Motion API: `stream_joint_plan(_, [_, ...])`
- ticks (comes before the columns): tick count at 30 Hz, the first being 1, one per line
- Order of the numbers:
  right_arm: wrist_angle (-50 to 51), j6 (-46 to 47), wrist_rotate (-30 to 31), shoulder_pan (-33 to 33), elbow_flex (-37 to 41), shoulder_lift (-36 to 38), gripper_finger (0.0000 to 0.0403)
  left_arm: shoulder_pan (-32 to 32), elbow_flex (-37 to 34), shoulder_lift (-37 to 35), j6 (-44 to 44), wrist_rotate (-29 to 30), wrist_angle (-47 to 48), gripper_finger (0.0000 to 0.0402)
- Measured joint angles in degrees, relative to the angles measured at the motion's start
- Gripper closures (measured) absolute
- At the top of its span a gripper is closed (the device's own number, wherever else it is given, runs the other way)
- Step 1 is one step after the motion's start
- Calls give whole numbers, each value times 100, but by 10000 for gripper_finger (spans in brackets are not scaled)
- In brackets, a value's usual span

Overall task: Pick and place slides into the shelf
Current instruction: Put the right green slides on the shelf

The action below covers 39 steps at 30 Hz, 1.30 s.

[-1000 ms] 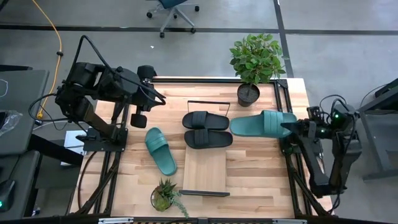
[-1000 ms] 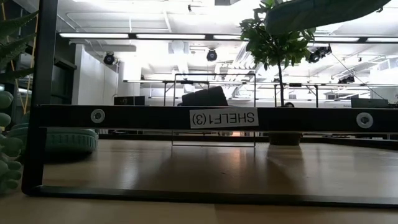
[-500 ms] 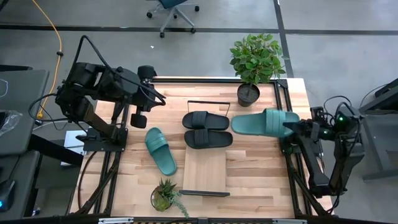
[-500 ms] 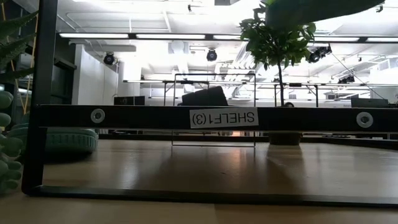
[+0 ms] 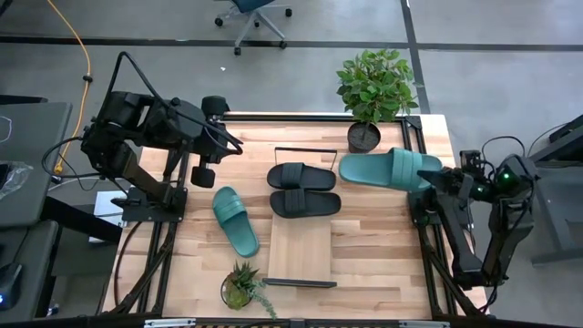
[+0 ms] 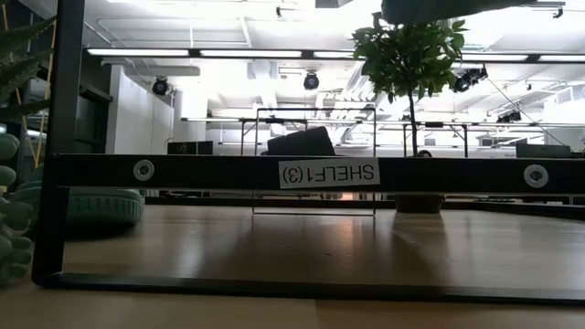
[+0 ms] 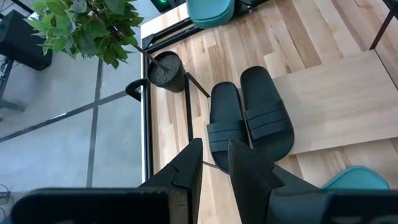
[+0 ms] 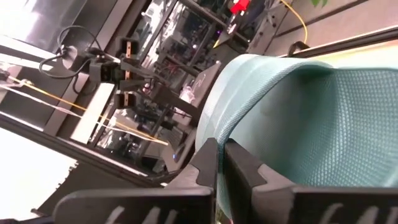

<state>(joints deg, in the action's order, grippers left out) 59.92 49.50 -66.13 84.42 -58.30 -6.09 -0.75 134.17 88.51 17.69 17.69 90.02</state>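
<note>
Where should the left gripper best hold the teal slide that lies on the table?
Probably the rim of the teal slide, beside its ribbed strap, coming from straight above. It lies flat, sole down, with bare table on both long sides. The left gripper hangs just behind it.

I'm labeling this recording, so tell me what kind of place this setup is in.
Most likely a robotics lab or workshop in a large open room. Two dark arms are mounted at a wooden table on a grey concrete floor, an office chair stands behind it, and the low view shows long ceiling lights over workbenches.
</note>
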Motion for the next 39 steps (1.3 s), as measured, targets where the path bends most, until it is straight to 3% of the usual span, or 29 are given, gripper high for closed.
stream_joint_plan(12, [-213,306,-13,0,2,-11,403,0,0,-2,1,0,0,334])
stream_joint_plan(23, [-636,39,59,-224,8,-224,403,0,0,-2,0,138,0,334])
stream_joint_plan(32, [-2000,-165,-119,-411,9,-1249,403,0,0,-2,-43,142,0,334])
stream_joint_plan(39, [-3730,478,-432,-420,9,-2008,403,0,0,-2,-103,147,0,334])
